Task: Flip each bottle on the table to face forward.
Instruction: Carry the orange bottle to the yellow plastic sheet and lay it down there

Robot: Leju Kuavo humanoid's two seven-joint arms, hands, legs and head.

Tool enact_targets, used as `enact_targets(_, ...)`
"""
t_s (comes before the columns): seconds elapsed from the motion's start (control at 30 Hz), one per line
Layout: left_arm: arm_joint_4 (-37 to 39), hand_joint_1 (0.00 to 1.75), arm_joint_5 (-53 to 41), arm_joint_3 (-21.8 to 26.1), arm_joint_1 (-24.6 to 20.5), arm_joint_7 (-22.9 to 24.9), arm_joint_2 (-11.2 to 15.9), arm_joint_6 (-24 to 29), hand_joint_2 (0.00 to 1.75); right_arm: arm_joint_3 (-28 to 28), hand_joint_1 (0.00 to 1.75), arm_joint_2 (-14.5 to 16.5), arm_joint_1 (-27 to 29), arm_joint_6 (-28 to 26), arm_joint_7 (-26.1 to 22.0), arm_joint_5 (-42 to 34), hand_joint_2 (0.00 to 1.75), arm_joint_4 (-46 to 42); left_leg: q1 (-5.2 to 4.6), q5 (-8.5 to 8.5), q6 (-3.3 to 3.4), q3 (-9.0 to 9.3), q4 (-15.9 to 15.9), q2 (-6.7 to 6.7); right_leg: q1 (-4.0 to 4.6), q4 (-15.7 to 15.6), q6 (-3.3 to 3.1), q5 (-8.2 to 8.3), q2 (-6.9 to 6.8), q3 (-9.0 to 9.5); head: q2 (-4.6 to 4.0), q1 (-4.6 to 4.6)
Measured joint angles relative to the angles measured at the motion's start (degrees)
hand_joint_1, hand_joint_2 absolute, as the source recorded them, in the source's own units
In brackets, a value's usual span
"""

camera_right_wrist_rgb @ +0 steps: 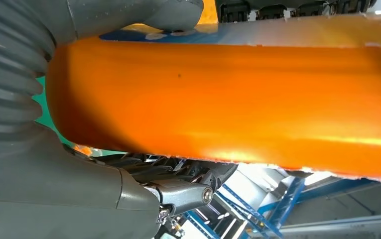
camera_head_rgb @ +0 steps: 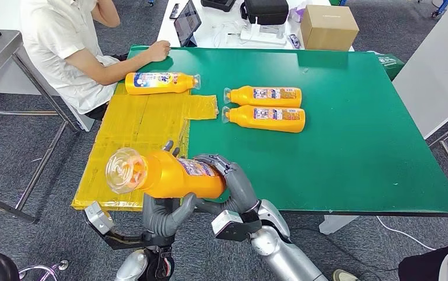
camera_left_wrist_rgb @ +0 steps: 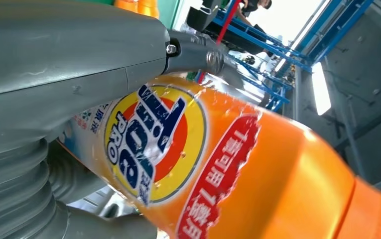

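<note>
**Inspector A:** We record one orange plastic detergent bottle with a clear cap (camera_head_rgb: 168,174) at the lower centre-left of the head view, lifted off the green table (camera_head_rgb: 350,140) and tilted with the cap end raised, cap towards the lower left. Both hands grip it: the grey left hand (camera_head_rgb: 164,212) cups it from beneath, and the grey right hand (camera_head_rgb: 233,184) wraps over the base end.

**Inspector B:** Confirmed. In the left wrist view we see the held bottle's round printed logo label (camera_left_wrist_rgb: 151,142) and a red banner of text, with the thick grey thumb (camera_left_wrist_rgb: 73,59) pressed against the label side. In the right wrist view the plain orange flank fills the middle of the frame, clasped between grey finger parts.

**Inspector A:** On the table we note three further orange bottles, all lying on their sides. One (camera_head_rgb: 160,83) sits at the upper left on the yellow taped sheet (camera_head_rgb: 139,126), cap pointing right.

**Inspector B:** The other two (camera_head_rgb: 263,96) and (camera_head_rgb: 265,118) lie side by side at upper centre, just beside each other, caps pointing left, labels up.

**Inspector A:** A person in a white shirt (camera_head_rgb: 69,52) sits at the upper left, one fist resting on the table edge. A brown cardboard box (camera_head_rgb: 328,26) stands beyond the far edge.
</note>
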Motion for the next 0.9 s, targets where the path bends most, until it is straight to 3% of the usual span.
enact_targets(0.03,0.4,1.75,-0.2,0.0,0.0,0.0,0.1,0.0,1.75,0.0,1.42,0.0,0.0,0.0,0.0,0.0,1.75,0.1,0.0,0.0,0.0,0.0,0.0,0.0,0.0,0.0,0.0,0.0,0.0,0.0,0.0,0.01)
enact_targets(0.1,1.4,1.75,-0.5,0.0,-0.1,0.0,0.2,0.0,1.75,0.0,0.86,-0.1,0.2,0.0,0.0,0.0,1.75,0.3,0.0,0.0,0.0,0.0,0.0,0.0,0.0,0.0,0.0,0.0,0.0,-0.01,0.0,0.01)
enact_targets(0.17,2.3,1.75,-0.6,0.0,-0.4,0.3,0.2,0.0,1.75,0.0,0.48,-0.2,0.6,0.1,0.0,0.0,1.75,0.4,0.0,0.0,0.0,-0.01,0.0,0.0,0.0,0.0,0.0,0.0,0.0,0.0,0.0,0.01)
enact_targets(0.27,3.4,1.75,-0.9,-0.4,-1.2,1.2,0.2,0.1,1.75,0.1,0.57,-0.4,1.2,0.1,0.2,0.4,1.75,0.9,0.0,0.0,0.0,-0.01,0.0,-0.03,0.0,0.0,0.0,0.0,-0.01,0.02,0.0,0.02)
enact_targets(0.4,4.7,1.75,-0.7,-0.8,-1.9,2.7,0.2,0.1,1.75,0.1,0.04,-0.6,2.0,-0.8,0.3,1.2,1.75,1.5,0.0,-0.01,0.0,-0.01,0.0,0.02,0.0,0.0,0.0,0.01,0.01,-0.01,0.0,0.0)
enact_targets(0.5,5.4,1.75,-0.1,-0.9,-2.2,4.3,0.2,0.3,1.75,0.1,0.0,-0.6,2.4,-3.2,0.3,2.7,1.75,2.0,0.0,-0.01,0.0,-0.01,0.0,0.02,0.0,0.0,0.0,0.01,0.0,-0.01,0.0,0.02)
enact_targets(0.63,6.3,1.75,0.0,-1.1,-2.8,6.5,0.2,3.0,1.75,0.1,0.0,-0.7,3.2,-8.9,0.5,5.6,0.0,2.9,0.0,-0.01,0.0,-0.01,0.0,0.02,0.0,0.0,0.0,0.01,0.0,-0.01,0.0,0.01)
enact_targets(0.9,10.1,1.75,-9.3,0.0,-4.3,7.0,0.1,18.7,1.75,-0.9,0.0,-0.6,8.4,-23.1,0.5,10.7,0.0,1.1,0.0,-0.02,0.0,-0.03,0.0,-0.01,0.0,0.0,0.0,0.0,0.0,-0.01,0.0,0.01)
